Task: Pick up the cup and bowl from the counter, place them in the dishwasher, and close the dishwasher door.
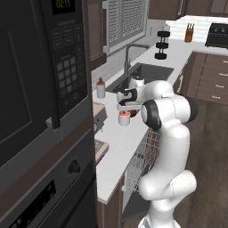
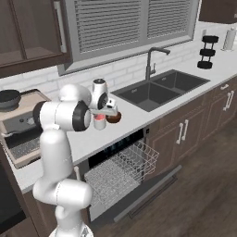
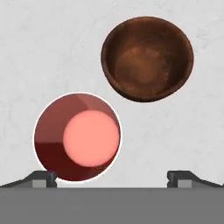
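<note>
My gripper (image 3: 111, 177) hangs open over the counter (image 3: 39, 48), looking straight down, and holds nothing. The cup (image 3: 78, 136), pale-rimmed with a red inside, stands upright just inside my left fingertip (image 3: 43, 177). Beyond it and to the right, a small gap away, sits the dark reddish-brown bowl (image 3: 147, 58). From the right base view the gripper (image 2: 106, 112) hovers just above the cup (image 2: 99, 123) and bowl (image 2: 114, 117). Below the counter edge the dishwasher door (image 2: 146, 194) lies dropped down, and the pale wire rack (image 2: 121, 170) is pulled out.
The double sink (image 2: 157, 90) and its faucet (image 2: 150, 58) lie right of the dishes. A grey bottle with a brown cap (image 1: 101, 88) stands by the wall. A coffee machine (image 2: 21, 122) sits to the left. The black wall oven (image 1: 40, 98) rises close on the left.
</note>
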Tool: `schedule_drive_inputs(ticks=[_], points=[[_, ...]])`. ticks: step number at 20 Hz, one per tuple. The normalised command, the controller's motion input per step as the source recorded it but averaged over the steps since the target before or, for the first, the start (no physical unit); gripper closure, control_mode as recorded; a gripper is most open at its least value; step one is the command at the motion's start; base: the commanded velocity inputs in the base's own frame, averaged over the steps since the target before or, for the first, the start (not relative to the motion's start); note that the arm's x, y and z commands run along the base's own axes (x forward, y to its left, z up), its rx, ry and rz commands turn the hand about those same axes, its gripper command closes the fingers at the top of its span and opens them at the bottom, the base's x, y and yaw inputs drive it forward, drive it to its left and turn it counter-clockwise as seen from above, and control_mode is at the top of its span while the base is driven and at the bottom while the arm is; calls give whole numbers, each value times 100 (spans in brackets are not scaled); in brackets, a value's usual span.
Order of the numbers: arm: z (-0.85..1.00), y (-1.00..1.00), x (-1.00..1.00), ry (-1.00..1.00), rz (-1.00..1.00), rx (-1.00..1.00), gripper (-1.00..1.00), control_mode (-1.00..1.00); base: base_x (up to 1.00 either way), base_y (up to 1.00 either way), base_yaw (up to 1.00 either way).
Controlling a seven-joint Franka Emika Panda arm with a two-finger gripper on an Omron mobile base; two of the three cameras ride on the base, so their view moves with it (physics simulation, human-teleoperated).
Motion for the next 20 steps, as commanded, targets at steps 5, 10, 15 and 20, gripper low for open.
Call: schedule_drive_inputs(ticks=[5,10,15,20], points=[[-28,0,46,2,-5,0,-100,-100,0,0,0],[-26,0,27,0,-5,0,-100,-100,0,0,0],[-23,0,4,0,-5,2,-100,-100,0,0,0],[-24,0,8,0,-4,3,-100,-100,0,0,0]])
